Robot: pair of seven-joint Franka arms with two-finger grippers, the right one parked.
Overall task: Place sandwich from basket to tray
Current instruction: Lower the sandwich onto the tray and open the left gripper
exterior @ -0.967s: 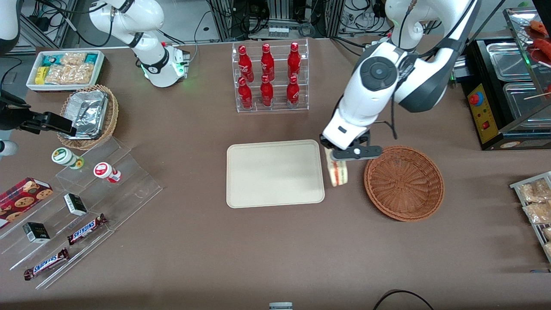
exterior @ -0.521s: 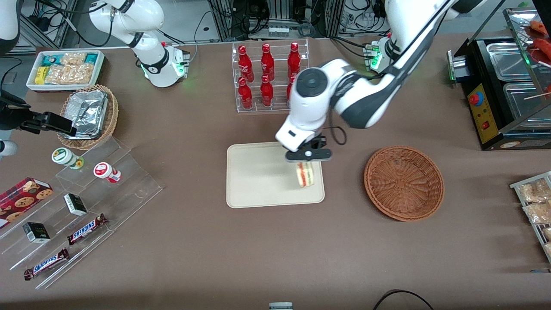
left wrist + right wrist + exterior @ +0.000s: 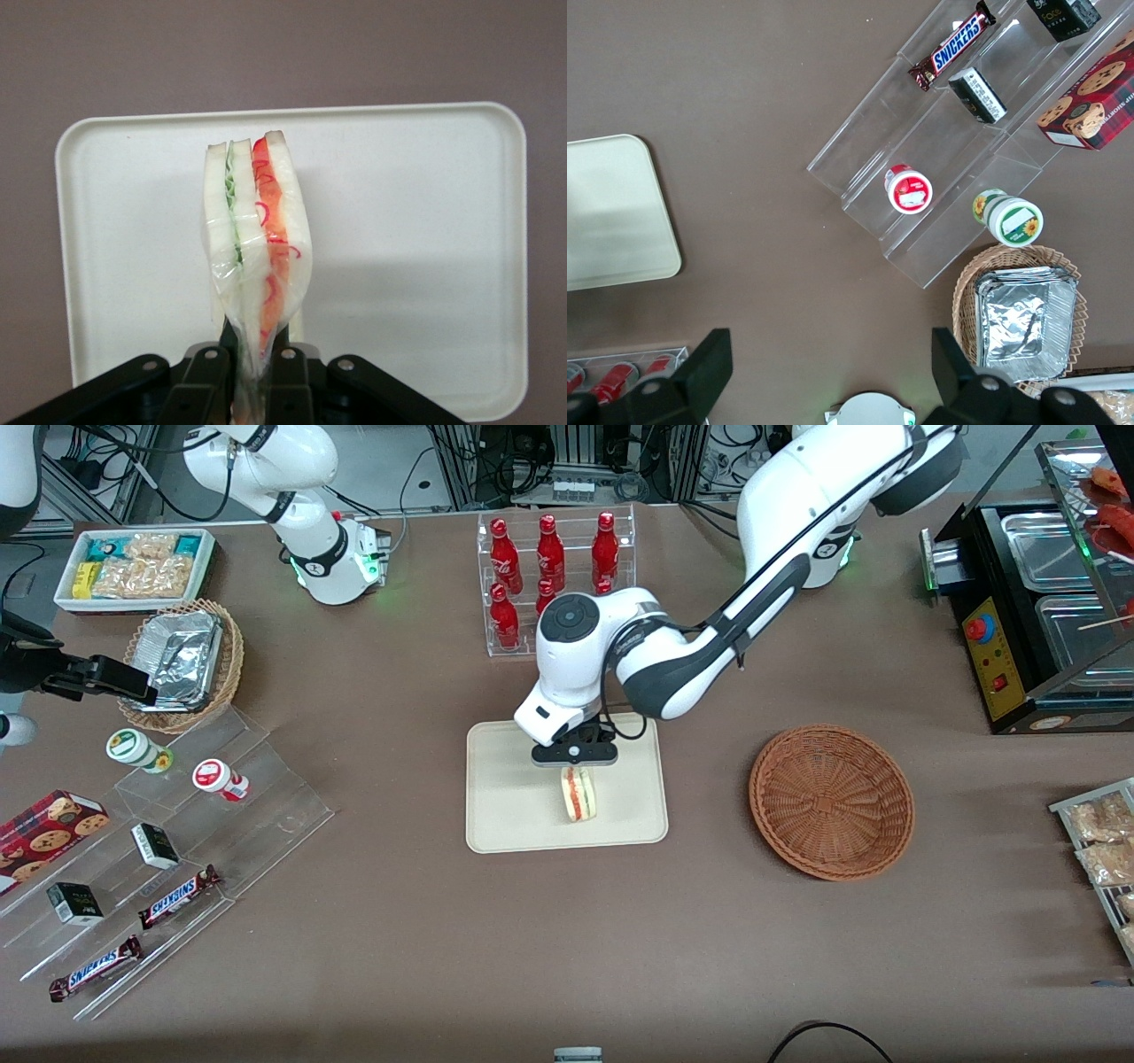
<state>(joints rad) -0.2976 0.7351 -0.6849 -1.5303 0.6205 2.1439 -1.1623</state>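
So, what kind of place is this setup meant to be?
Probably a mock convenience-store counter in a robot lab: a rack of red bottles, chocolate bars on clear steps, and the gripper holding a wrapped sandwich over a tray.

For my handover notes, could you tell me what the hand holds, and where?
The hand over the tray pinches the sandwich at its narrow wrapped end.

The claw (image 3: pixel 257 376) is cut off by the wrist picture's edge. It hides the sandwich's (image 3: pixel 257 248) pinched tip.
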